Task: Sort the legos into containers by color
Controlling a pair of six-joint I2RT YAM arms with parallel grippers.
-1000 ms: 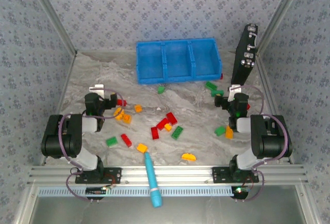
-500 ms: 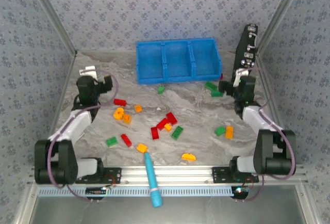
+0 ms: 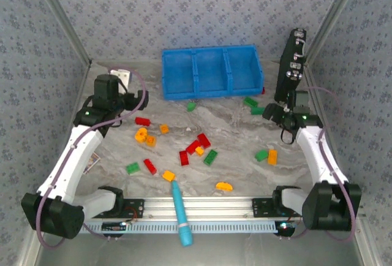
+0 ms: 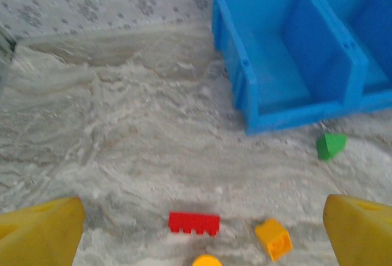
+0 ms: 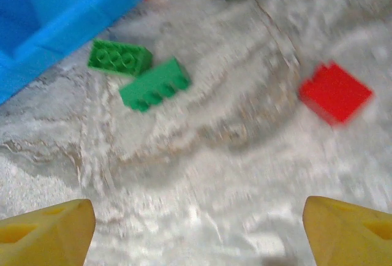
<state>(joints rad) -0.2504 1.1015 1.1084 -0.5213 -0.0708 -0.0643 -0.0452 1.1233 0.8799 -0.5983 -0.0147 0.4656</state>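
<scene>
Seen from overhead, a blue tray (image 3: 211,89) of three joined compartments is sitting at the far side of a marbled grey table (image 3: 239,168). The legos (image 3: 195,146) in sight, in red, green and orange-yellow, are lying scattered on the table in front of the tray, outside its walls.

The left gripper (image 3: 130,100) is hovering in front of the tray and off to its left. The left wrist view is giving the closer look: its yellow fingertips (image 4: 40,229) are standing wide apart with nothing between them. A red brick (image 4: 194,223) and an orange brick (image 4: 273,239) are lying below the gap. A small green piece (image 4: 331,145) is resting just in front of the tray's front wall.

The right gripper (image 3: 272,111) is hanging in front of the tray's right end. The right wrist view, somewhat blurred, is showing its yellow fingertips (image 5: 46,229) spread wide and holding nothing. It is also showing two green bricks (image 5: 138,70) that are touching each other just beside the tray's corner. A square red brick (image 5: 335,92) is lying farther out from that corner.

The overhead view is adding the wider setting. A black case (image 3: 291,64) is standing upright just right of the tray. A teal stick (image 3: 179,208) is lying well in front of the tray, across the metal rail (image 3: 233,205) at the near edge.
</scene>
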